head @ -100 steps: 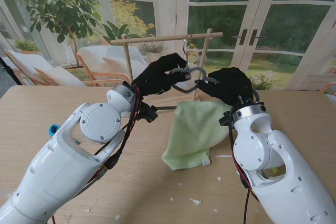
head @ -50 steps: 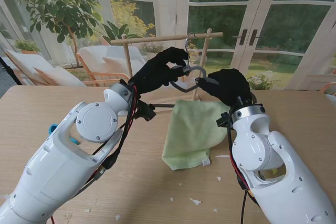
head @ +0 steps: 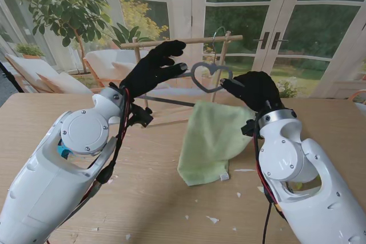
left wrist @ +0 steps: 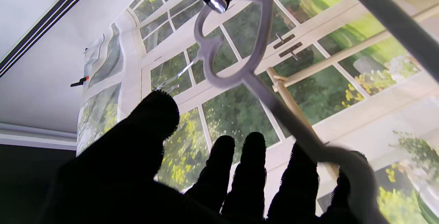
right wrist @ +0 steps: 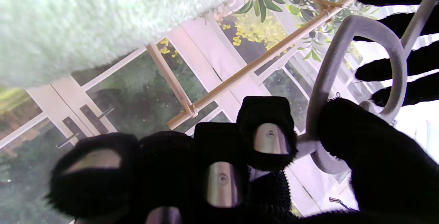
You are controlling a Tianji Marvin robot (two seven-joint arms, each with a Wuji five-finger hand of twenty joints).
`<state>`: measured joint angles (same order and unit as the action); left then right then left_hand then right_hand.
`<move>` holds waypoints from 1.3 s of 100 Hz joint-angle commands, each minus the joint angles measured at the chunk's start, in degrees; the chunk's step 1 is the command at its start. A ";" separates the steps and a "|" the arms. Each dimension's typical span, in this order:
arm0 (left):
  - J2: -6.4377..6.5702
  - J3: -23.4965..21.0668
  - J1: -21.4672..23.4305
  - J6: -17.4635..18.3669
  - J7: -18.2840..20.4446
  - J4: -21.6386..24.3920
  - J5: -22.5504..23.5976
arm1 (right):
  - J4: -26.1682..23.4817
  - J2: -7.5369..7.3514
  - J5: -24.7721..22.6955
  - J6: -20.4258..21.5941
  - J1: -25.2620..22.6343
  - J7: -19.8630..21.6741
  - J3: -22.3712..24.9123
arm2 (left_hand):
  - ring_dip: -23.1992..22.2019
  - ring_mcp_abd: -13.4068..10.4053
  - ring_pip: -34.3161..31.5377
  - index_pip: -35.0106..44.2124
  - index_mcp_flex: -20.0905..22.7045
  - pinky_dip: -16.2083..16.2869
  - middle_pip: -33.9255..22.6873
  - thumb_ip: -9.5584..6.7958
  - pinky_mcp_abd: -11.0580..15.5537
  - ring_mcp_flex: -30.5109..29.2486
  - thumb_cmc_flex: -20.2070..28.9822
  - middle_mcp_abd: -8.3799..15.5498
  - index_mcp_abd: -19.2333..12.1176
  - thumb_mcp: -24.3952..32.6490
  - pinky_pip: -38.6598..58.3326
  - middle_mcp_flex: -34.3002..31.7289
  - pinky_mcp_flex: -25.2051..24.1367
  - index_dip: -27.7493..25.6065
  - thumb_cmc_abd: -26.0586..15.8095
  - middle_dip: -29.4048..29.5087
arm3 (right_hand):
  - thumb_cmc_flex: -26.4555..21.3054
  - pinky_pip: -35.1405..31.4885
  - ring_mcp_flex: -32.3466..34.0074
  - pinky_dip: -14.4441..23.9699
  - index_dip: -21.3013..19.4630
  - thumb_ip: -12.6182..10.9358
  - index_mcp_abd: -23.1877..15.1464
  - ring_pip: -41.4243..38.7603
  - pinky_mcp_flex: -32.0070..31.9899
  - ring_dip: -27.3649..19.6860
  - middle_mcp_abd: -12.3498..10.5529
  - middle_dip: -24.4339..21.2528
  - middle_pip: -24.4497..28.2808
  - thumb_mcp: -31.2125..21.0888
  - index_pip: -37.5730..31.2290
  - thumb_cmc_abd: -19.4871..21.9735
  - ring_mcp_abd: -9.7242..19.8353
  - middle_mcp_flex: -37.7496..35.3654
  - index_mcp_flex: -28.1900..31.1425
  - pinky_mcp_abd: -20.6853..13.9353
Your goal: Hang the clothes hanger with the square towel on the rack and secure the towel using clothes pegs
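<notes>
The right robot hand (head: 255, 88) gripped the grey clothes hanger (head: 209, 76) at its 3 o'clock side. The left robot hand (head: 150, 70) lay fingers extended, beside the hanger arm. The green square towel (head: 211, 141) hung at 6 o'clock beneath; the wooden rack (head: 180, 42) stood behind.
</notes>
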<state>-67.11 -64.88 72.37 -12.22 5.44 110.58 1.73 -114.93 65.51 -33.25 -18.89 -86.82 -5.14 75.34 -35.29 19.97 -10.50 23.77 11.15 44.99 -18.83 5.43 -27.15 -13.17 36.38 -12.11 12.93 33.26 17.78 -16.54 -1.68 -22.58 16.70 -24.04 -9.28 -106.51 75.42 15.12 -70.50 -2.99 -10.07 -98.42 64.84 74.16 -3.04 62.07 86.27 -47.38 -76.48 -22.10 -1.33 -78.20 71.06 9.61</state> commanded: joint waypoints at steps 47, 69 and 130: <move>2.88 -10.12 6.06 2.05 5.65 4.73 3.23 | -2.06 -1.05 3.25 -7.72 5.78 9.32 2.67 | -7.39 -0.12 -2.53 2.10 7.78 11.35 -3.19 -0.11 -0.88 -4.34 1.63 -0.35 -1.93 4.88 0.35 -5.30 4.39 -2.27 3.58 -3.32 | -6.07 -13.47 -0.48 62.46 0.32 -7.26 -1.10 -8.55 6.12 4.67 3.90 -0.04 7.83 -8.31 -4.46 8.67 2.92 -4.64 5.67 -7.52; 4.61 -11.27 11.62 5.39 11.51 5.32 3.87 | -3.50 -1.60 4.15 -8.64 5.79 12.04 3.33 | -13.86 2.96 -19.34 11.01 13.08 8.86 -11.42 0.05 -4.47 -10.59 2.17 -0.95 -0.87 6.95 34.27 -13.16 4.74 -8.99 4.02 -11.62 | -6.25 -13.47 -0.46 62.36 0.27 -7.22 -1.16 -8.51 6.16 4.62 3.90 -0.05 7.81 -7.87 -4.25 8.75 3.13 -4.63 5.62 -7.86; 5.09 -8.51 11.41 6.66 12.79 1.76 6.66 | -5.77 -2.50 2.76 -12.14 6.21 15.86 3.92 | 5.47 -2.97 2.46 -8.46 -1.84 -11.13 6.04 0.20 2.72 8.07 -3.42 2.23 -6.25 2.71 0.75 5.93 -5.45 4.72 5.63 4.80 | -6.89 -13.47 -0.46 62.17 -0.08 -7.38 -1.23 -8.50 6.21 4.54 3.88 -0.07 7.62 -7.10 -3.69 8.97 3.47 -4.64 5.57 -8.34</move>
<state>-61.93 -72.98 83.27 -5.81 17.28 111.98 7.60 -119.56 62.53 -30.88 -30.81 -80.84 10.04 78.96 -32.59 16.61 -8.83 18.36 13.31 35.08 -22.85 5.43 -26.77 -5.11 36.28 -8.10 8.97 37.52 26.59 -18.17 -6.13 -19.85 20.60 -24.07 -12.00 -108.77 77.46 14.88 -70.46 -3.00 -5.58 -98.97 66.13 72.75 -0.82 60.29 85.66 -47.26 -71.40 -20.00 -2.67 -79.94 71.96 10.30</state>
